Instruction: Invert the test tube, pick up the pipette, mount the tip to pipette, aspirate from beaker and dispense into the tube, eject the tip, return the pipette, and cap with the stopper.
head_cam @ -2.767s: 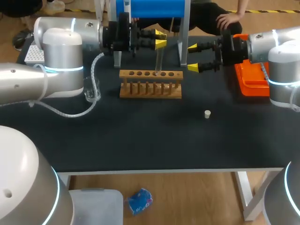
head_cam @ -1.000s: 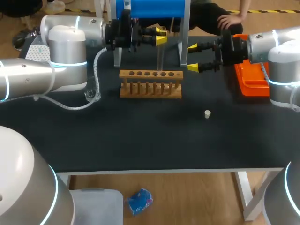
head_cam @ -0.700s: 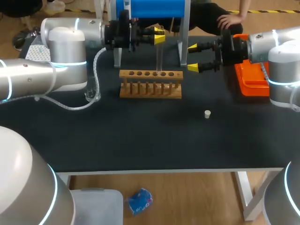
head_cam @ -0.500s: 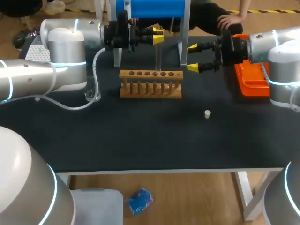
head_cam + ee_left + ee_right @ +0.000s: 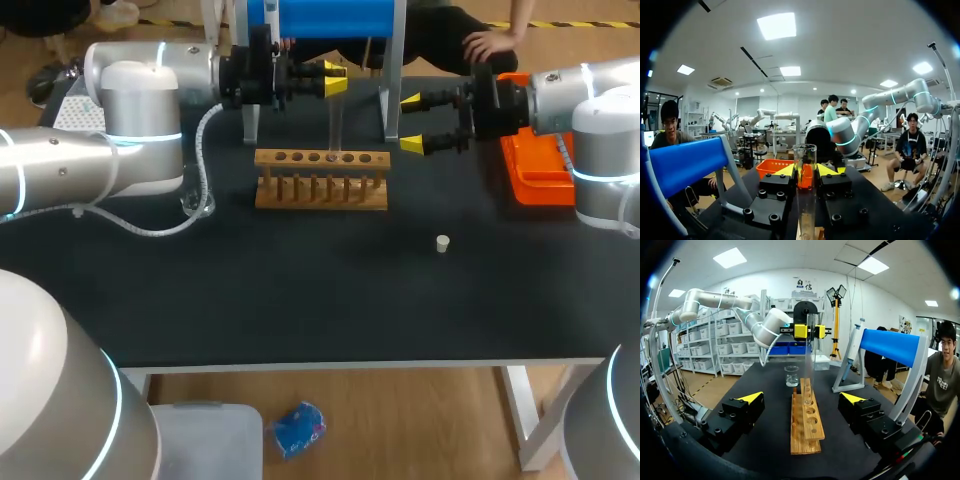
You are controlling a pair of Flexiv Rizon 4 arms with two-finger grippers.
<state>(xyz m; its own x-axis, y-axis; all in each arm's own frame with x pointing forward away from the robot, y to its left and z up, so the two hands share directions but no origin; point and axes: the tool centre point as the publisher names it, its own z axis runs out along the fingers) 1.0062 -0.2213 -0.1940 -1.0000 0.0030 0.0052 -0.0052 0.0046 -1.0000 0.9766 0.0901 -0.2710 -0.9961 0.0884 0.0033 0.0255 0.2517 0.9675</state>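
Left hand (image 5: 335, 78) is clamped on the test tube (image 5: 335, 125), with one yellow tip on either side of the glass. In the left wrist view the tube (image 5: 805, 160) runs up between the fingers (image 5: 784, 170), and its open rim stands above the tips. The tube is upright, mouth up, over the wooden rack (image 5: 320, 180) and in line with a hole in the rack's right half. Its lower end appears to sit at the rack's top bar; whether it is inside the hole cannot be told.

Right hand (image 5: 411, 122) has its fingers wide apart and holds nothing. It hangs just beyond the rack's right end, level with the tube. From the right wrist, the rack (image 5: 807, 425) lies ahead between the spread tips, with the tube (image 5: 810, 355) rising from it.

A white stopper (image 5: 442, 242) lies on the dark bench (image 5: 300, 290), forward of the rack and well apart from it. A clear beaker (image 5: 193, 198) stands left of the rack. The blue pipette stand (image 5: 335, 18) is behind the rack. An orange tray (image 5: 535, 165) sits under the right arm.
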